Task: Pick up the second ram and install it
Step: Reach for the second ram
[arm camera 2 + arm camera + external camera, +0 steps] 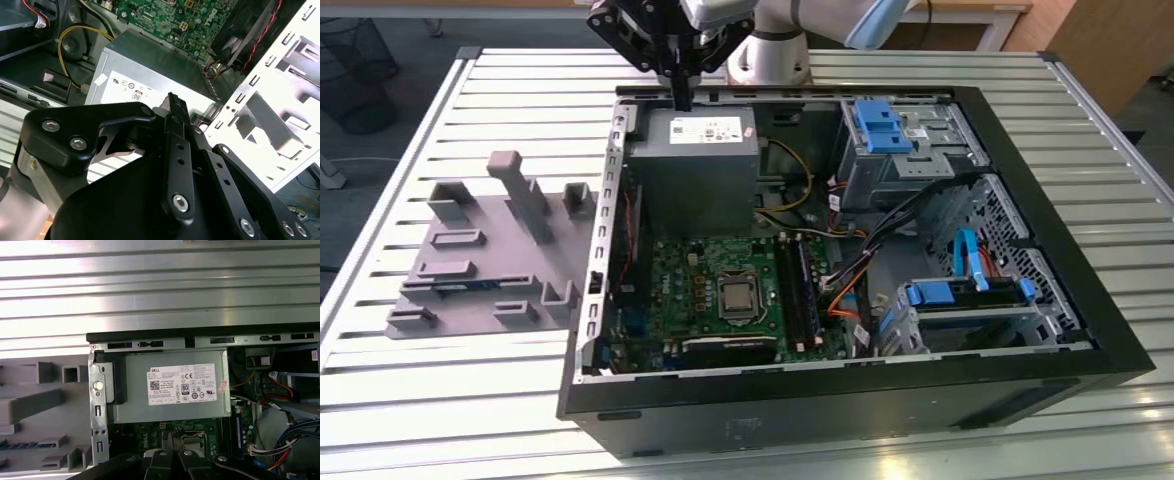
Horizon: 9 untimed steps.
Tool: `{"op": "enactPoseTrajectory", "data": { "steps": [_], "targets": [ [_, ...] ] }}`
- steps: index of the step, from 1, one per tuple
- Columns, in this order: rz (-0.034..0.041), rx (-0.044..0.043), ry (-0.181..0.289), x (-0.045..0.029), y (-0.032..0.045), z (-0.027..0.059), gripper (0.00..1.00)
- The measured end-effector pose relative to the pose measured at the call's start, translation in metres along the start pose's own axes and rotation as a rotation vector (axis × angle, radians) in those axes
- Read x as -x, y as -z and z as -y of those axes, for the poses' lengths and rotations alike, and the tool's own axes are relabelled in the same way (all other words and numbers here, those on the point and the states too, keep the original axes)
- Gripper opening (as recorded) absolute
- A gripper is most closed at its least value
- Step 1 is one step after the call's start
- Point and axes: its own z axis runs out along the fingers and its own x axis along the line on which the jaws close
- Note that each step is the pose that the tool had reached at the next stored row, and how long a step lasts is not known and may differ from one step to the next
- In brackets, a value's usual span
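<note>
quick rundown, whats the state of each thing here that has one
claw: shut, empty, above the power supply
computer case: open, lying on its side
second ram: lying in the grey holder, outside the case
processor: bare, no cooler

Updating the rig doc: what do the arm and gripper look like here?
The gripper is matte black: hinged linkage bars pinned with silver screws, tapering to narrow flat fingers. The arm has pale grey tubular links and a blue-grey joint cap.
</note>
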Motion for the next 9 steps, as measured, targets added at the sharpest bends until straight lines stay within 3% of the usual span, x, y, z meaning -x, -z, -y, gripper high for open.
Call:
{"op": "enactPoseTrajectory", "data": {
  "steps": [9],
  "targets": [
    [0.0, 0.0, 0.0, -0.0034, -0.0001, 0.0003, 0.11]
  ]
}}
